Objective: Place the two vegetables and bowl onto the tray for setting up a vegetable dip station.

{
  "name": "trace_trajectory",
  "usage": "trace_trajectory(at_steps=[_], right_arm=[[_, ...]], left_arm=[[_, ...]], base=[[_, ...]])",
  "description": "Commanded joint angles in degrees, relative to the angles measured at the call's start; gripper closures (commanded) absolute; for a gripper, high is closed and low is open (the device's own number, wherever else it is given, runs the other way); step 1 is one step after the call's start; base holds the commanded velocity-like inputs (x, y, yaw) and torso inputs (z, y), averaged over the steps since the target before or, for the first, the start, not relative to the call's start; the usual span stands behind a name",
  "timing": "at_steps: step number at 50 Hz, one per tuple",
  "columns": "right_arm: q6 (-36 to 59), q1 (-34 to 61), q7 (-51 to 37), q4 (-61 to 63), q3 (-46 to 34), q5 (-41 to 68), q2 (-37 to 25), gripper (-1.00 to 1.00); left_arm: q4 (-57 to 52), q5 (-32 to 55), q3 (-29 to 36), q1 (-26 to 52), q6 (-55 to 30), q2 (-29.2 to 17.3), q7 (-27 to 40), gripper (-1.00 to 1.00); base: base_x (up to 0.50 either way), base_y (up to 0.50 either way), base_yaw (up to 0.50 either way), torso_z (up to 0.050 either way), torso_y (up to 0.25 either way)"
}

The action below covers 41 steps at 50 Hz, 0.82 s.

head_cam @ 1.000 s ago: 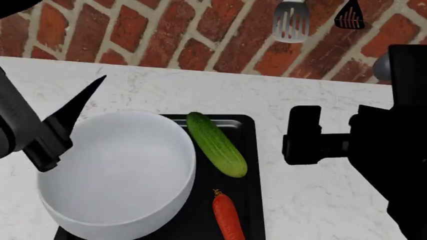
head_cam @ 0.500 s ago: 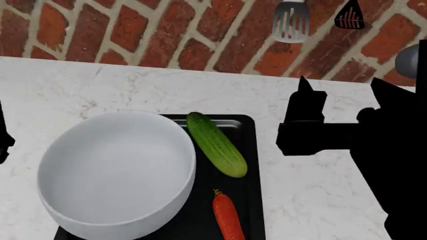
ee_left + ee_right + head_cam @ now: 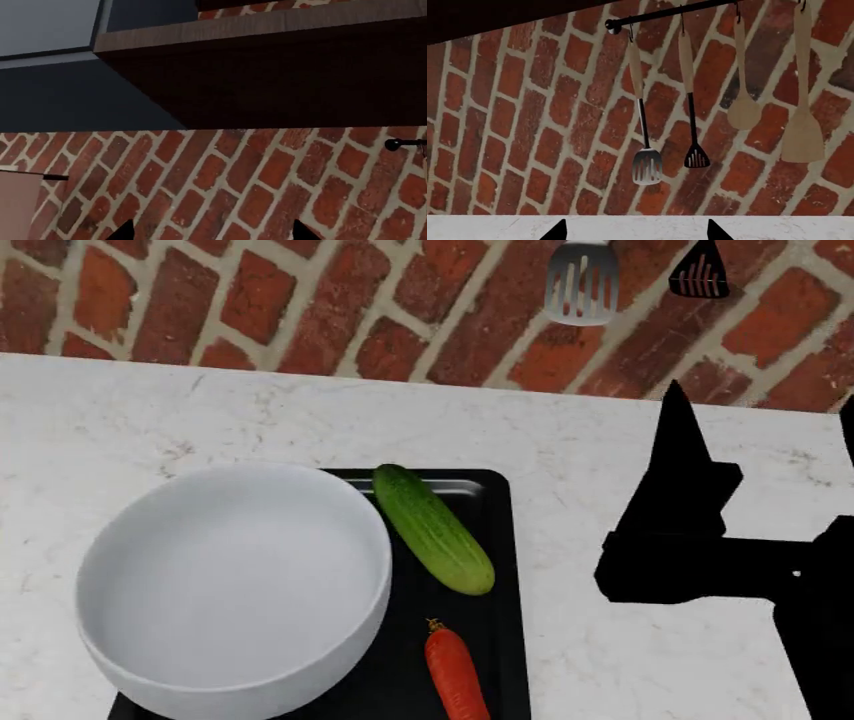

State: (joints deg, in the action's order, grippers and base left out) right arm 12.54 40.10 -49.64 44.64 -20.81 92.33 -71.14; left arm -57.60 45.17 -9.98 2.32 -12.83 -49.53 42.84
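Observation:
The pale grey-white bowl (image 3: 234,585) sits over the left part of the black tray (image 3: 497,530). The green cucumber (image 3: 431,528) lies on the tray beside the bowl's far right side. The orange-red carrot (image 3: 457,675) lies on the tray nearer to me, cut off by the frame edge. My right gripper (image 3: 761,408) is open and empty. It points up over the counter to the right of the tray, with one fingertip (image 3: 674,400) in plain sight. It also shows in the right wrist view (image 3: 636,234). My left gripper (image 3: 212,235) is open and empty, faces the brick wall, and is out of the head view.
A white marble counter (image 3: 267,420) runs to a brick wall. A metal spatula (image 3: 646,167), a small black spatula (image 3: 696,157), a wooden spoon (image 3: 744,112) and a wooden turner (image 3: 802,140) hang from a rail. A dark wooden shelf (image 3: 267,65) juts out above.
My left arm has drawn away from the bowl and out of the head view at the left. My right gripper has turned its fingers upward and shifted right. Bowl and vegetables have not moved.

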Motion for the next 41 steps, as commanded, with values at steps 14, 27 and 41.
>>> trace_trajectory(at_steps=[14,27,41], right_arm=[[-26.3,-22.2,-5.6,12.9,8.7,-7.9,-17.8,-1.00],[-30.1,-20.8,-8.8,15.4,11.5,-9.8,-18.8,-1.00],[-25.1,-15.2,-7.8,15.4,18.2,-3.7,-18.7,-1.00]], left_arm=[[-2.3,-4.7,-15.3,-33.0,29.5,-10.9,12.3,-1.00],[-1.2,-10.8,-18.5,-43.5,41.4,-17.2,20.7,-1.00],[-0.2,-14.2,-13.5,-37.8,44.4,-16.9,22.0,-1.00]], base=[[0.00,0.00,0.00,0.000,0.000],[0.00,0.00,0.00,0.000,0.000],[0.00,0.00,0.00,0.000,0.000]])
